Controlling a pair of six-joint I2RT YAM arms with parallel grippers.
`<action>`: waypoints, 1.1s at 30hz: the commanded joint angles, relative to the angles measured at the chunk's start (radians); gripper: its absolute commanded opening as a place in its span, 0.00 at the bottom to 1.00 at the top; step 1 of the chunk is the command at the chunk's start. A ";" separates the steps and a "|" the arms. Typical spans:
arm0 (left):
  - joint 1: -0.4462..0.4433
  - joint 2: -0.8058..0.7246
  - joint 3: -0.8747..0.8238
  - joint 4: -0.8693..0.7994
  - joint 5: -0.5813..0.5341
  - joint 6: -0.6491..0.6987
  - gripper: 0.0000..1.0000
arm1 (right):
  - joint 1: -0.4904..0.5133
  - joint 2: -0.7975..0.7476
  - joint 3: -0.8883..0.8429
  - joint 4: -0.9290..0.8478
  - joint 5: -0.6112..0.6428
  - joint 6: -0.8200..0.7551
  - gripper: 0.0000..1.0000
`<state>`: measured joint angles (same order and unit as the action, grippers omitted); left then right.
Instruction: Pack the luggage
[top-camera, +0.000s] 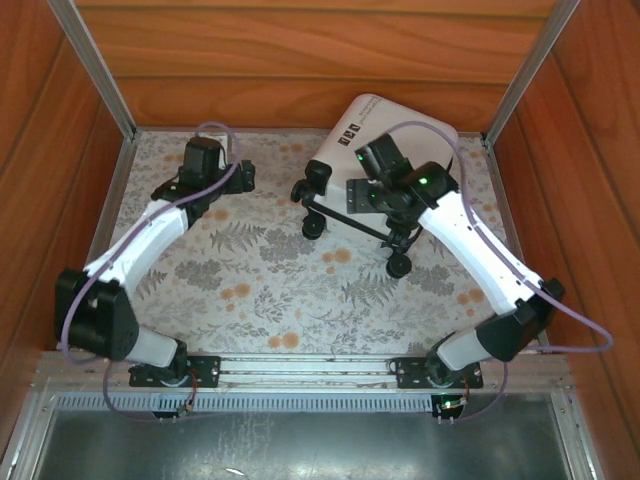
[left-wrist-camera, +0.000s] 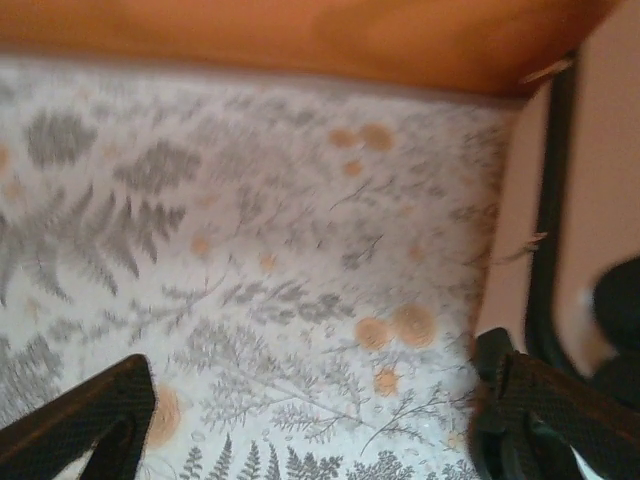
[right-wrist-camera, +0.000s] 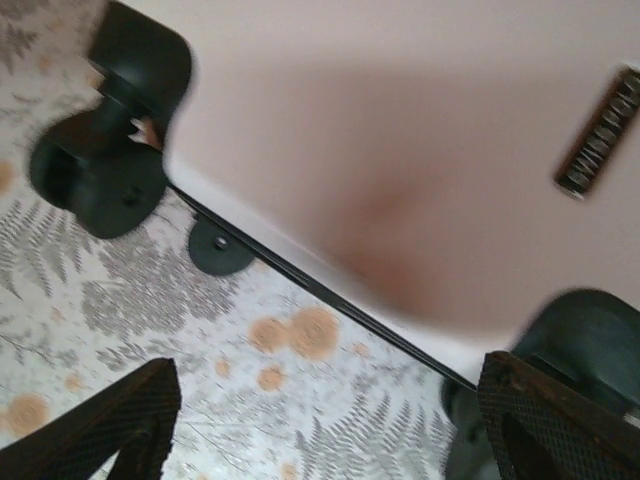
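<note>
Luggage (top-camera: 375, 112): white shell, black wheels (right-wrist-camera: 100, 185), dark labels (right-wrist-camera: 600, 130). Left tool (left-wrist-camera: 315, 400), right tool (right-wrist-camera: 330, 385) spread.

Noted hard white plastic on the suitcase (top-camera: 375, 108) shell, upper right of the top view: smooth, faint sheen. Logged black matt plastic on its wheels (right-wrist-camera: 105, 185), upper left of the right wrist view. Saw a printed fern-pattern table cover (top-camera: 270, 290), matt, cloth-like. Recorded varnished wood wall panels (top-camera: 300, 50), semi-glossy, grain visible; bare grey metal frame rails (top-camera: 95, 70). Found cross-hatched black texture on finger pads (right-wrist-camera: 560, 420) of right gripper (right-wrist-camera: 328, 375), matt. Also glossy white plastic on arm covers (top-camera: 470, 245).
</note>
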<state>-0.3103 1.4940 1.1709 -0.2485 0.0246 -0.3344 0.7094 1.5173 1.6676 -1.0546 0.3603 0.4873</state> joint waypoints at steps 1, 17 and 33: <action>0.002 0.123 0.095 -0.038 0.235 -0.044 0.84 | 0.045 0.071 0.064 -0.038 0.094 0.060 0.78; -0.089 0.412 0.415 -0.035 0.334 0.011 0.75 | -0.517 -0.220 -0.279 0.173 -0.016 -0.086 0.51; -0.193 0.659 0.664 -0.099 0.384 0.019 0.71 | -0.842 0.360 -0.033 0.247 -0.305 -0.172 0.41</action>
<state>-0.4389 2.1235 1.8130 -0.2840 0.3588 -0.3359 -0.1326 1.8374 1.5414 -0.7929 0.1284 0.3565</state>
